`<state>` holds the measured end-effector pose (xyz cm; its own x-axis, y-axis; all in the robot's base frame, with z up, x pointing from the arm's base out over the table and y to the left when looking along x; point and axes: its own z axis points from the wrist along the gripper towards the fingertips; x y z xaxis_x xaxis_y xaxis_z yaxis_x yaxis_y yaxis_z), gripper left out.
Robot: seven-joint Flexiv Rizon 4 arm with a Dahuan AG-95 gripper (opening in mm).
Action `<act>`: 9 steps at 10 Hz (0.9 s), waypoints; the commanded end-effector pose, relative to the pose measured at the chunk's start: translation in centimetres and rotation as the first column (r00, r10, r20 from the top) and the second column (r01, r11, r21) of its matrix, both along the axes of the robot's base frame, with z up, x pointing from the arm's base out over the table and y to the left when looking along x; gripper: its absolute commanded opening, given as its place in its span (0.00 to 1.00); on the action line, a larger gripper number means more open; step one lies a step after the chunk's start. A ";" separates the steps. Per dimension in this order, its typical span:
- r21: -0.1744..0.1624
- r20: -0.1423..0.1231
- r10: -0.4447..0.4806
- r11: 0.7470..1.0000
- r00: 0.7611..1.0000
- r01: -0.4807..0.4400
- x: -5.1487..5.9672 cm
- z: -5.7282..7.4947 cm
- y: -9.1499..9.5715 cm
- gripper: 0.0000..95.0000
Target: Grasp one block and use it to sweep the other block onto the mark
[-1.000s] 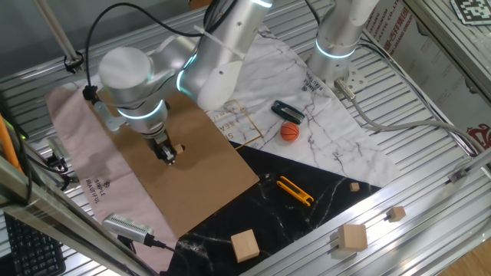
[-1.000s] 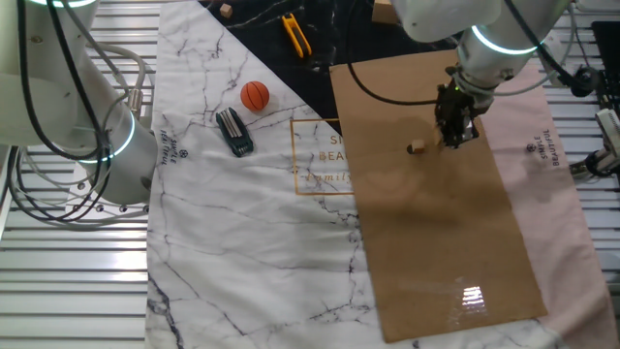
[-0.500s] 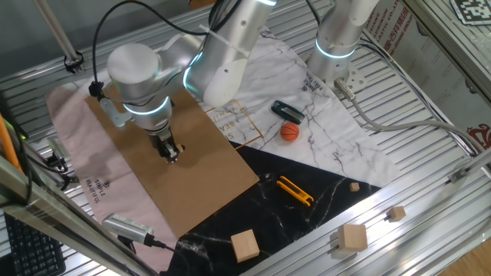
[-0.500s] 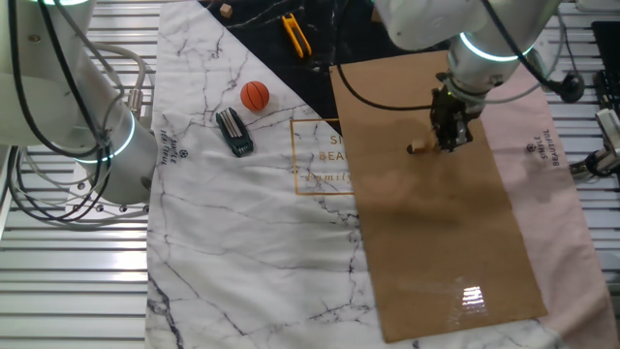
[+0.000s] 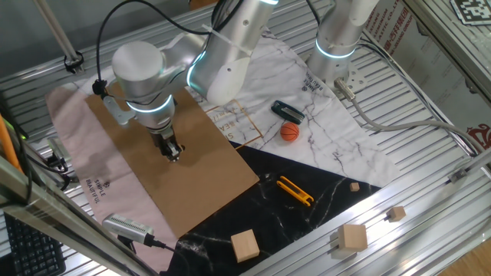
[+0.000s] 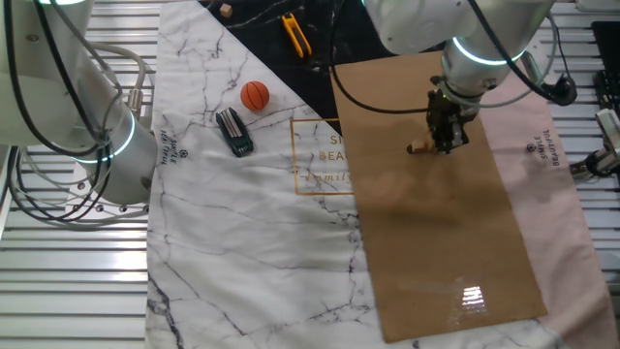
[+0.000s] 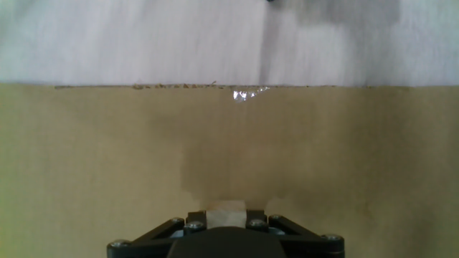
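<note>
Gripper (image 6: pixel 447 145) is down at the brown cardboard (image 6: pixel 436 242), fingers pointing straight at the sheet. In the hand view we see a small pale block (image 7: pixel 226 217) pinched between the fingers (image 7: pixel 195 218), so the jaws are clamped on it. Neither fixed camera shows that block clearly: in one fixed view the gripper (image 5: pixel 173 153) tip just has a pale speck at it, too small to call.

The other fixed view gives us what the hand view lacks: the second block (image 6: pixel 417 148) lies on the cardboard just beside the gripper, on the side toward the printed paper (image 6: pixel 325 155). We can't tell whether it touches the fingers. It does not show in the hand view, which only has bare cardboard (image 7: pixel 107 158) ahead, up to its edge against pale pink cloth (image 7: pixel 143 36).

We can find the black dot on the cardboard just beside the gripper.

Off the cardboard, well apart from the gripper: orange ball (image 6: pixel 255 95) and a dark stapler-like tool (image 6: pixel 233 131) on the marbled white cloth (image 6: pixel 242 252), a yellow-handled tool (image 5: pixel 294 191) on the black sheet (image 5: pixel 307 222). One fixed view alone shows the bigger pale wooden cubes (image 5: pixel 245 245) on the slatted table (image 5: pixel 430 230).
</note>
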<state>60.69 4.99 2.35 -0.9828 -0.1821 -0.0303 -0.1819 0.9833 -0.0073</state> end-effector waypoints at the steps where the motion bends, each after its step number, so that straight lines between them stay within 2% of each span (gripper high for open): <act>1: 0.001 -0.001 0.002 1.000 1.000 -0.002 -0.1 0.0 0.0 0.00; 9: 0.003 0.006 0.007 1.000 1.000 -0.007 -0.6 -0.2 -0.3 0.00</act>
<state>60.07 4.73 2.16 -0.9813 -0.1887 -0.0380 -0.1886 0.9820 -0.0049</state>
